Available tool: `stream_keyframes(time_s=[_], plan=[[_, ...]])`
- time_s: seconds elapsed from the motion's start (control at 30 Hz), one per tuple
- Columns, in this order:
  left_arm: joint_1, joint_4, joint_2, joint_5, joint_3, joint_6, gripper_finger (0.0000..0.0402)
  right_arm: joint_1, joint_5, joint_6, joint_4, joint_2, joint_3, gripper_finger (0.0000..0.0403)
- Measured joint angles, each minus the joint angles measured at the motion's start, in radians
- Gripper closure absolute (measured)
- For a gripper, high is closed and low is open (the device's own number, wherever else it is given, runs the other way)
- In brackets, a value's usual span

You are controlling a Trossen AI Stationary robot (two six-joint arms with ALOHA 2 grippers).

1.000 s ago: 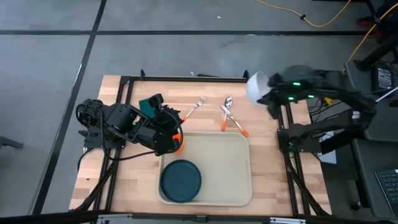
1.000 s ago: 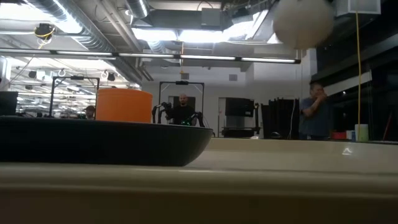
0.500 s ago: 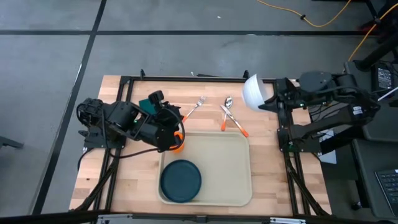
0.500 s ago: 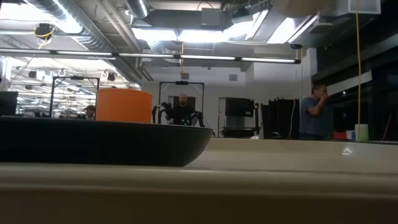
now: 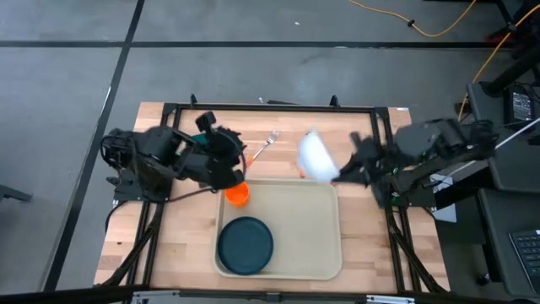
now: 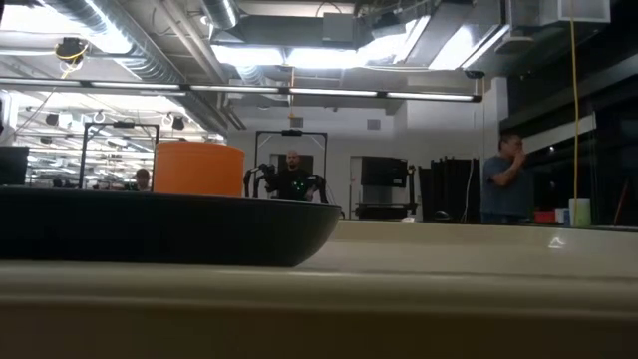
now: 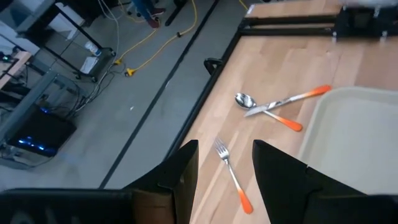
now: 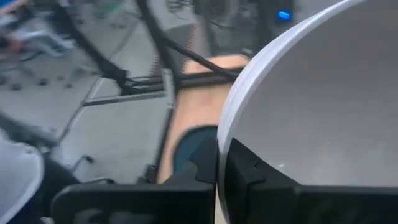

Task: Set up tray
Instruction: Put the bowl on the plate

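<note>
My right arm's fingers [image 8: 224,168] are clamped on the rim of a round white bowl [image 5: 316,158], one finger inside and one outside as the right wrist view shows it, and the right gripper [image 5: 344,171] holds that bowl in the air, tilted, over the far right corner of the large cream rectangular plastic tray [image 5: 316,221] with its raised rim. The tray lies on the wooden table [image 5: 371,245] just below and on the near side of those fingers. A dark teal round plate [image 5: 245,245] already sits in the tray's near left part, well apart from the bowl.

The left gripper [image 5: 229,165] hangs beside the tray's far left corner, its fingers [image 7: 184,175] apart with nothing between them. A small orange cup [image 5: 238,195] stands at that corner just below them; I cannot tell whether it sits inside the rim or on it. Beyond the left fingers lie an orange-handled fork [image 7: 231,175] and a crossed spoon and knife [image 7: 272,106], all on the table outside the tray.

I judge the step in hand to be bringing the bowl in. Next I would level it, lower it onto bare tray floor to the right of the plate, then release.
</note>
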State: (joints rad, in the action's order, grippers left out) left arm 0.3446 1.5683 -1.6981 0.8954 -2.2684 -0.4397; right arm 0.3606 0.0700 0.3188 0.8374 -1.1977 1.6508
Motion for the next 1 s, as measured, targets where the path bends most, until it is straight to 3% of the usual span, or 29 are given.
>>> stream_keyframes(time_s=[0.27, 0.7, 0.8, 1.0], plan=[[-0.023, -0.032, 0.125, 0.009, -0.001, 0.006, 0.0256, 0.158, -0.004, -0.068, -0.244, -0.172, 0.000, 0.0392], [-0.027, -0.137, 0.179, -0.053, -0.001, 0.158, 0.0256, 0.121, -0.057, -0.033, -0.341, -0.371, 0.000, 0.0392], [-0.027, -0.137, 0.173, -0.174, -0.001, 0.184, 0.0256, 0.099, -0.109, -0.020, -0.334, -0.390, 0.000, 0.0392], [-0.008, -0.158, 0.138, -0.567, -0.001, 0.413, 0.0256, 0.085, -0.127, -0.021, -0.241, -0.384, 0.000, 0.0392]])
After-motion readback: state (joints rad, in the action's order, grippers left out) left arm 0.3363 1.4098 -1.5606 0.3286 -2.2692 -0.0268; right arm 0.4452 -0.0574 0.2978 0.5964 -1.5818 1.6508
